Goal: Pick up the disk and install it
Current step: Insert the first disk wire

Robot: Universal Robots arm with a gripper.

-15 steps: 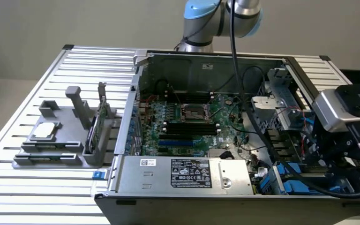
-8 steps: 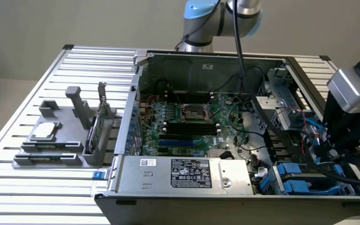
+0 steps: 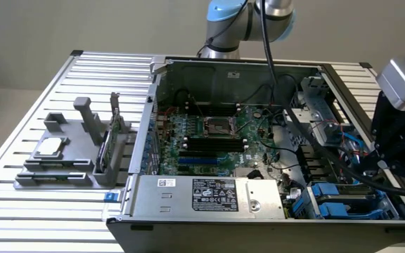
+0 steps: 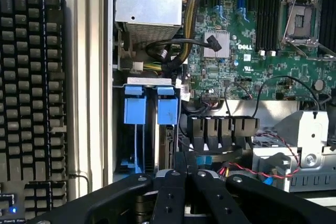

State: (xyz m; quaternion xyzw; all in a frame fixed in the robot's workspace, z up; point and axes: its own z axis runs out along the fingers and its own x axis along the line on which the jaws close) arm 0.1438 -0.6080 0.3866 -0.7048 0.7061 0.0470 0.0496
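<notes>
My gripper (image 4: pixel 186 157) is shut, its black fingers pressed together with nothing between them. In the exterior view the gripper (image 3: pixel 392 158) hangs over the right side of the open computer case (image 3: pixel 153 89), above the drive bay. Two blue carrier fronts (image 4: pixel 135 109) stand side by side in that bay, just beyond my fingertips. The same blue carriers (image 3: pixel 333 203) sit in the case's near right corner. The disk's silver body and label are hidden behind them, so I cannot tell which carrier holds it.
A grey holder (image 3: pixel 55 176) on the slatted table carries a small silver processor (image 3: pixel 51 146) and an upright card. Inside the case lie the motherboard (image 3: pixel 210 132), the power supply (image 3: pixel 210 195) and loose black cables (image 4: pixel 173 51). A black keyboard (image 4: pixel 31 103) lies beside the case.
</notes>
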